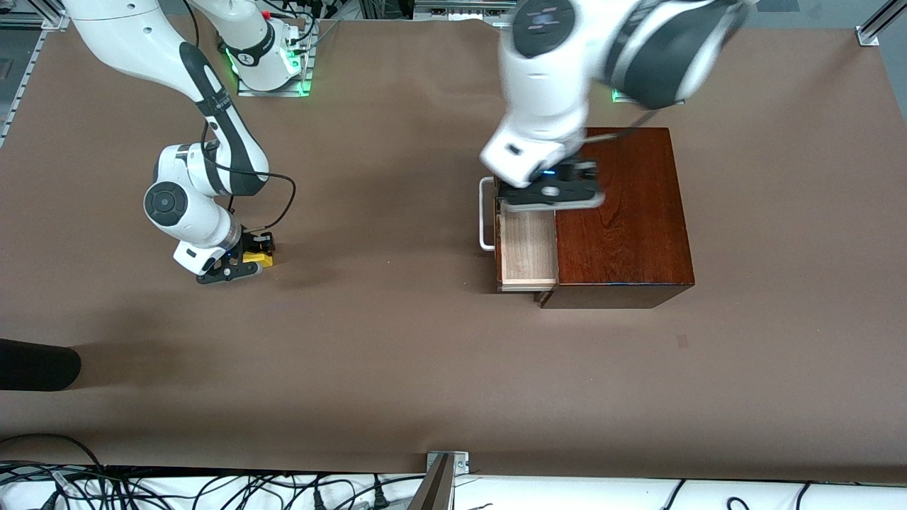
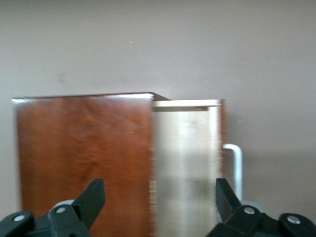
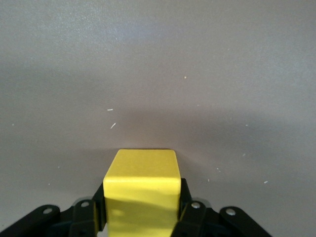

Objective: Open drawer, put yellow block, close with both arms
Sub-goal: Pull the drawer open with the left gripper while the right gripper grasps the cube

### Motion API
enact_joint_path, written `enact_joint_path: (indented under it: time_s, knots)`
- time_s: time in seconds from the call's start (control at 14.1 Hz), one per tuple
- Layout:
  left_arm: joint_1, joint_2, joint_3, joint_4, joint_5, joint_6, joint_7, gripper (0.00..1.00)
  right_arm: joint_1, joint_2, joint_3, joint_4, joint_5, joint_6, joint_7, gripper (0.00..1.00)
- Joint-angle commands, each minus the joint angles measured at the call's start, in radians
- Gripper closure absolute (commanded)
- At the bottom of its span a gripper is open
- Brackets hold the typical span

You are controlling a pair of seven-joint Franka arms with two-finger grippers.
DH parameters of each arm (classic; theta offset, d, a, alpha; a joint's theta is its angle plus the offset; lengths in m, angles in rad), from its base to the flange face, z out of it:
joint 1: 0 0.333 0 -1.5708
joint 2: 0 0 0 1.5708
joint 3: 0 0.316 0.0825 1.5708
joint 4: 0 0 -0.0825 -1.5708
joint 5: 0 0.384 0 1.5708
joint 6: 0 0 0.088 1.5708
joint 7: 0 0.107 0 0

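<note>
Right arm: comes from its base at the top of the front view and bends down to the table [image 1: 397, 354] toward the right arm's end.
Right tool [image 1: 249, 261]: low at the table surface, its two black fingers [image 3: 190, 210] pressed against two opposite faces of the yellow block, clamped on it.
Yellow block [image 1: 258, 258]: a small bright yellow cube between the right tool's fingers, on or just above the brown table, well apart from the wooden box; the right wrist view shows its top and one face, with bare table around it.
Black cable [image 1: 280, 191]: loops from the right arm's wrist out over the table.
Drawer [image 1: 526, 251]: partly pulled out of the wooden box toward the right arm's end of the table; its pale light-wood tray lies open to view, and nothing shows in the visible part of it.
Handle [image 1: 486, 214]: a white U-shaped bar on the drawer's dark front, pointing toward the right arm's end.
Left tool [image 1: 551, 193]: over the open drawer where it meets the box, its fingers [image 2: 94, 200] spread wide apart with nothing between them.
Left arm: blurred, reaching from its base down over the box.
Wooden box [image 1: 623, 219]: glossy dark reddish-brown, standing on the table toward the left arm's end.
</note>
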Motion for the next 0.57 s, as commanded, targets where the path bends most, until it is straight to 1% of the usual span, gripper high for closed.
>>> enact_joint_path:
  time_s: [0.0,0.07,0.14,0.21,0.28,0.43,0.5]
  knots:
    - [0.133,-0.086,0.002,-0.030,-0.078,-0.032,0.236,0.00,-0.011,-0.028,0.018,0.029,0.015,-0.012,0.010,1.00]
    - [0.177,-0.099,0.005,-0.035,-0.087,-0.035,0.315,0.00,-0.010,-0.038,0.022,0.062,0.012,-0.058,0.010,1.00]
    - [0.234,-0.109,0.008,-0.038,-0.101,-0.037,0.391,0.00,-0.006,-0.048,0.041,0.119,0.012,-0.125,0.006,1.00]
    - [0.260,-0.149,0.027,-0.072,-0.121,-0.026,0.450,0.00,-0.008,-0.047,0.061,0.180,0.011,-0.202,0.001,1.00]
    - [0.262,-0.192,0.091,-0.114,-0.150,-0.023,0.488,0.00,0.000,-0.042,0.070,0.248,0.009,-0.263,-0.003,1.00]
    - [0.262,-0.264,0.230,-0.190,-0.271,-0.021,0.579,0.00,0.027,-0.039,0.093,0.349,0.006,-0.354,-0.031,1.00]
    - [0.256,-0.293,0.289,-0.228,-0.290,0.003,0.625,0.00,0.044,-0.039,0.099,0.385,0.006,-0.391,-0.063,1.00]
